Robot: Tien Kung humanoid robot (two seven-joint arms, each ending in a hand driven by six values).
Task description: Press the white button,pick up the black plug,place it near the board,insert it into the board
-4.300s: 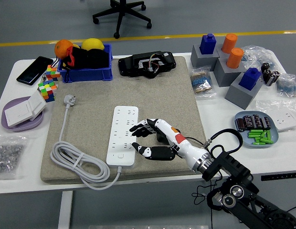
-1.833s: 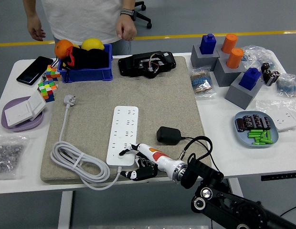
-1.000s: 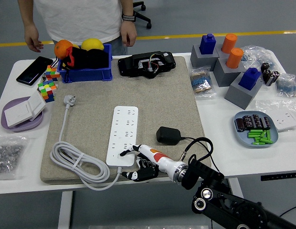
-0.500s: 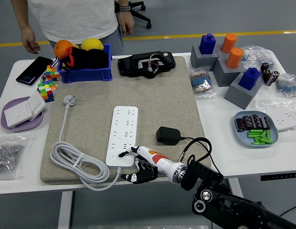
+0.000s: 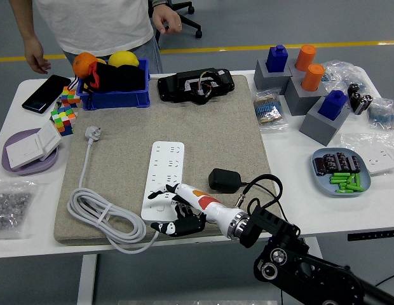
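Observation:
A white power strip (image 5: 163,176) lies on the beige mat, its white button at the near end under my hand. My right hand (image 5: 169,210) reaches in from the lower right. Its index finger points onto the strip's near end and the other fingers curl below the strip's near edge, holding nothing. The black plug (image 5: 225,180) lies on the mat just right of the strip, apart from my hand. My left arm is out of view.
The strip's grey coiled cable (image 5: 101,214) lies left of it. A blue bin (image 5: 114,81), a black device (image 5: 196,85), grey blocks with coloured pegs (image 5: 302,82) and a blue tray (image 5: 342,173) stand around the mat. A person (image 5: 89,25) stands at the far left.
My right hand has shifted left along the strip's near end, its index finger now further onto the strip. The person has come to the far side of the table.

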